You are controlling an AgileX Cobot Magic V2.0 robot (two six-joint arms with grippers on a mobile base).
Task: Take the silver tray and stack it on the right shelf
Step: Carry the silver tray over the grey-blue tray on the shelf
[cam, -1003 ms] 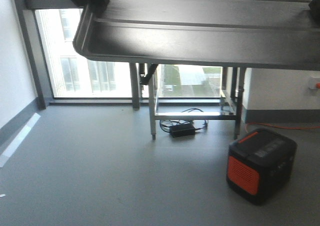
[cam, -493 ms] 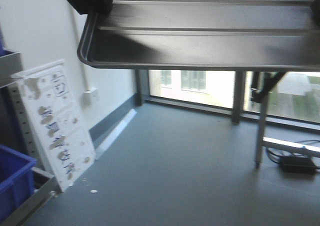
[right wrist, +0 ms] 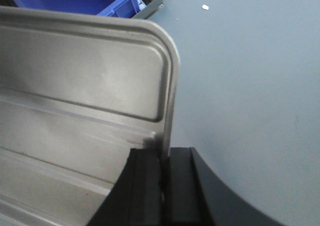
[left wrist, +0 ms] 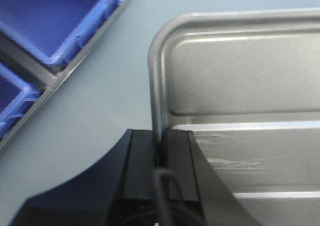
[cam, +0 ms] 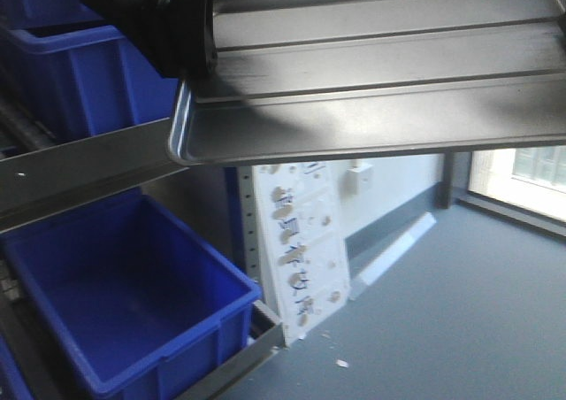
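Left gripper (left wrist: pixel 160 142) is clamped on the tray (left wrist: pixel 240 76) at one short rim, and the right gripper (right wrist: pixel 164 161) pinches the opposite rim. The tray hangs in the air between them, slightly tilted. In the last second my front view has swung off the window onto a rack (cam: pixel 80 165) with blue bins (cam: pixel 208 325). I judge we're turning toward shelving, but I can't identify the right shelf yet. Tray: shiny steel, rounded corners, raised rim, two long ridges. Bins: smooth plastic. A white board (cam: pixel 296 241) stands tilted beside the rack.
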